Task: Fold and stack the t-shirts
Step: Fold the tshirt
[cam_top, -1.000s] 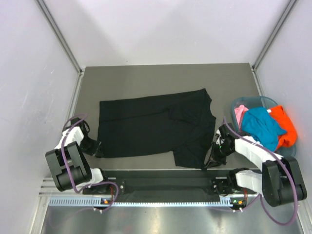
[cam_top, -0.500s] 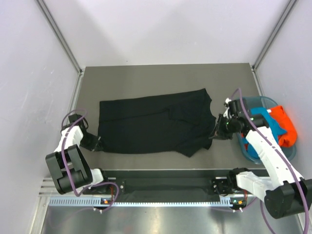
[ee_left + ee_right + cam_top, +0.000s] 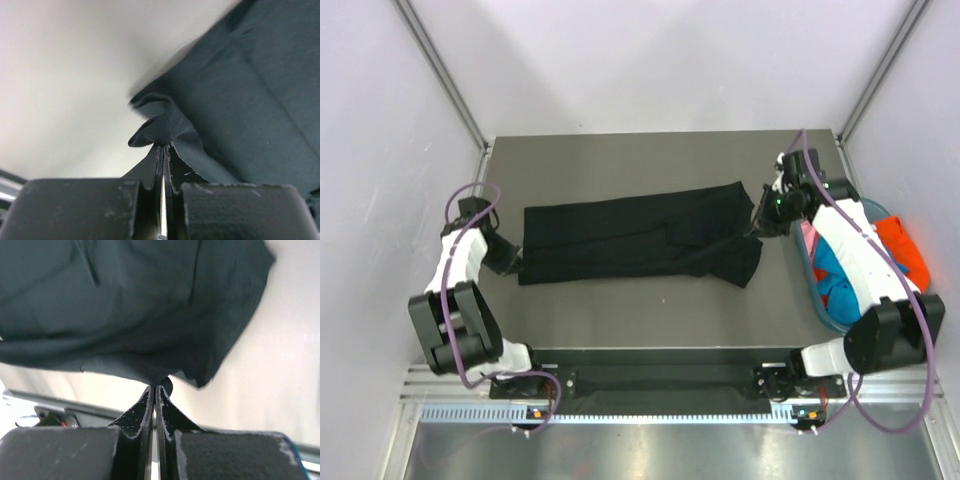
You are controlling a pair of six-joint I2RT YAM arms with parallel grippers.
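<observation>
The black t-shirt (image 3: 630, 238) lies on the grey table, its near half folded over towards the back into a long band. My left gripper (image 3: 516, 262) is shut on its left corner, seen pinched in the left wrist view (image 3: 162, 131). My right gripper (image 3: 757, 226) is shut on its right edge, lifted off the table; the cloth hangs from the fingertips in the right wrist view (image 3: 150, 315). The teal-blue t-shirt (image 3: 832, 275), the orange t-shirt (image 3: 903, 247) and the pink t-shirt (image 3: 809, 233) lie bunched in the basket, partly hidden by my right arm.
The translucent blue-green basket (image 3: 817, 300) stands at the table's right edge under my right arm. Metal frame posts (image 3: 442, 75) rise at the back corners. The grey table (image 3: 620, 310) has bare surface in front of and behind the shirt.
Both grippers have moved towards the back with the near edge of the black t-shirt, folding it over itself into a narrower band. My right arm now reaches over the basket.
</observation>
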